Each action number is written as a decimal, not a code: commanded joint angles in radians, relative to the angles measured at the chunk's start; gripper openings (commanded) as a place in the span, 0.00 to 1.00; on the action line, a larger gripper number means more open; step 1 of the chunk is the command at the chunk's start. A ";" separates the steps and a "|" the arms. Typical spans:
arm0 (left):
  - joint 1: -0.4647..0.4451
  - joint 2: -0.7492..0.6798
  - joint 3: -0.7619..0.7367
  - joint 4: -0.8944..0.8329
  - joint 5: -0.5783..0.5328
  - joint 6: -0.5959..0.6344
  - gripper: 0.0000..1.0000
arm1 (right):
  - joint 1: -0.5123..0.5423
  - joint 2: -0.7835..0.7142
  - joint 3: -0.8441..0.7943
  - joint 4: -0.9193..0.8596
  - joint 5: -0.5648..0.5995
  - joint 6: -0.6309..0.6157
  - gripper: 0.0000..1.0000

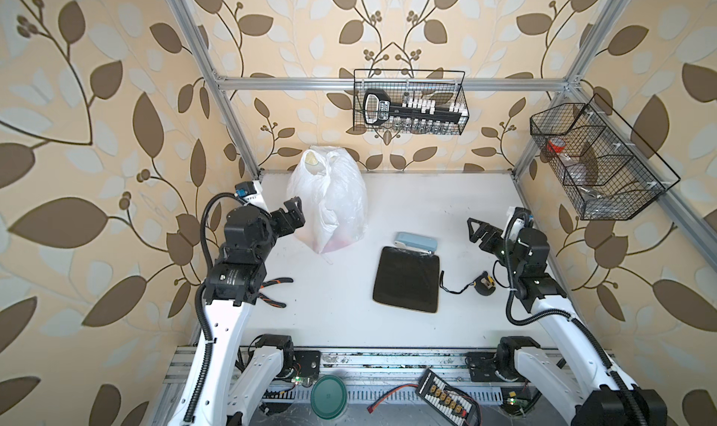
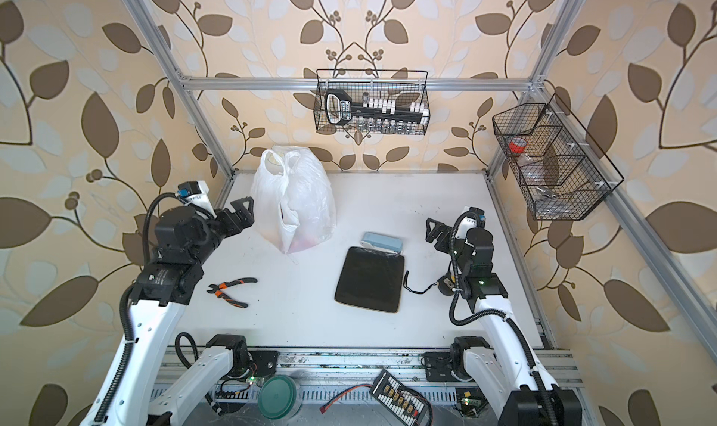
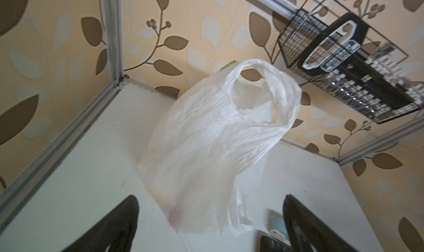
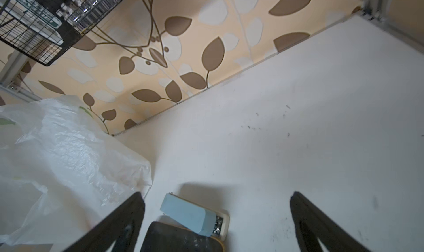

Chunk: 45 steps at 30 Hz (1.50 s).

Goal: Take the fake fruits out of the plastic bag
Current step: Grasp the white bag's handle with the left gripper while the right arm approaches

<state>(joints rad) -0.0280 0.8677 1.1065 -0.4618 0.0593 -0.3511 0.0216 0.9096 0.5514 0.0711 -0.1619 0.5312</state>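
Observation:
The plastic bag (image 1: 328,199) (image 2: 295,203) stands upright at the back left of the white table, thin and translucent white, with its handle loops up. Faint reddish and yellowish shapes of the fake fruits (image 3: 176,214) (image 1: 341,241) show through its lower part; no single fruit can be made out. My left gripper (image 1: 297,210) (image 3: 210,200) is open just left of the bag, level with its upper part, apart from it. My right gripper (image 1: 471,230) (image 4: 216,195) is open at the right of the table, facing the bag (image 4: 57,159) across a wide gap, and holds nothing.
A black square tray (image 1: 407,280) lies mid-table with a light blue stapler (image 1: 416,242) at its far edge. Orange-handled pliers (image 2: 231,290) lie near the left arm. A small tape measure (image 1: 485,284) sits by the right arm. Wire baskets (image 1: 409,102) (image 1: 597,160) hang on the frame.

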 commanded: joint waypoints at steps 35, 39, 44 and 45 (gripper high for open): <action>-0.262 0.656 0.710 -0.288 -0.233 0.083 0.16 | 0.233 0.162 0.204 -0.101 0.107 0.037 0.92; -0.262 0.596 0.661 -0.289 -0.268 0.107 0.00 | 0.241 0.164 0.224 -0.114 0.110 0.037 0.91; -0.262 0.466 0.572 -0.311 -0.273 0.080 0.00 | 0.306 0.186 0.269 -0.120 0.132 0.014 0.89; -0.262 0.430 0.545 -0.314 -0.271 0.064 0.00 | 0.328 0.196 0.285 -0.121 0.135 0.004 0.90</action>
<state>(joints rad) -0.2825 1.4105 1.6794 -0.7658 -0.1787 -0.2646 0.3119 1.0889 0.7853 -0.0353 -0.0479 0.5560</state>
